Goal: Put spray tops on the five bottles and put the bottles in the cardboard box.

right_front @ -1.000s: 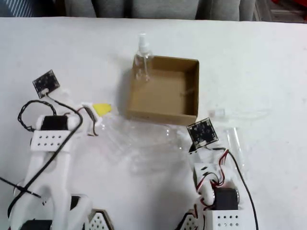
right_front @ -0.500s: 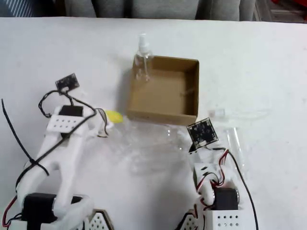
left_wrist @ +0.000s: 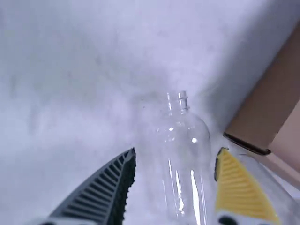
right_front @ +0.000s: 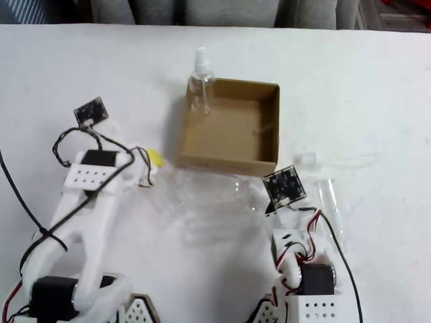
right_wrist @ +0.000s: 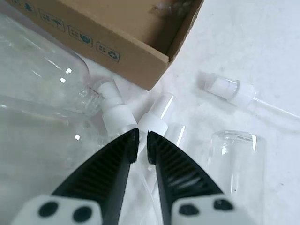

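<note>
Left claw (left_wrist: 176, 154), apparently nearer the cardboard box (right_front: 225, 163) than a second ago

perhaps recycling signs printed on the cardboard box (right_wrist: 93, 33).

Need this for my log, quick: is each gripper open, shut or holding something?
Left gripper: open, jaws either side of a clear uncapped plastic bottle.
Right gripper: shut, tips beside a white plastic spray top, no grip visible.
</note>
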Robot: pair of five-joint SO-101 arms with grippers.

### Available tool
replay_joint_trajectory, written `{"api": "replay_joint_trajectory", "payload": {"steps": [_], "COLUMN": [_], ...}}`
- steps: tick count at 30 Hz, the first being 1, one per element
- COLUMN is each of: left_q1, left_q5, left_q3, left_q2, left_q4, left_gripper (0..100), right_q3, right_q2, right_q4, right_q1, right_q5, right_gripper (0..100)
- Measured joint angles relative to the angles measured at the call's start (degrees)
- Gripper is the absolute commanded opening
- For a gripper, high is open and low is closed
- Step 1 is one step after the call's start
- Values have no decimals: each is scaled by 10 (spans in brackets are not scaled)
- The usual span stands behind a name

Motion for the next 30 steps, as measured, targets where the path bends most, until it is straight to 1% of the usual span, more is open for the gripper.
{"api": "replay_joint_trajectory", "payload": {"steps": [3, 8, 13, 18, 30], "left_q1": [0, 0, 0, 0, 0], "left_q5": [0, 4, 16, 21, 25], "left_q3": [-1, -23, -27, -27, -49], "left_q2": [13, 75, 83, 106, 175], "left_q4": [-2, -2, -2, -2, -2], "left_gripper": [261, 261, 265, 304, 301], "right_q3": [0, 0, 0, 0, 0], "right_q2": [0, 0, 0, 0, 0], "right_q4": [0, 0, 0, 0, 0], "right_q1": [0, 0, 0, 0, 0], "right_q5": [0, 0, 0, 0, 0], "right_gripper": [16, 16, 16, 16, 16]}}
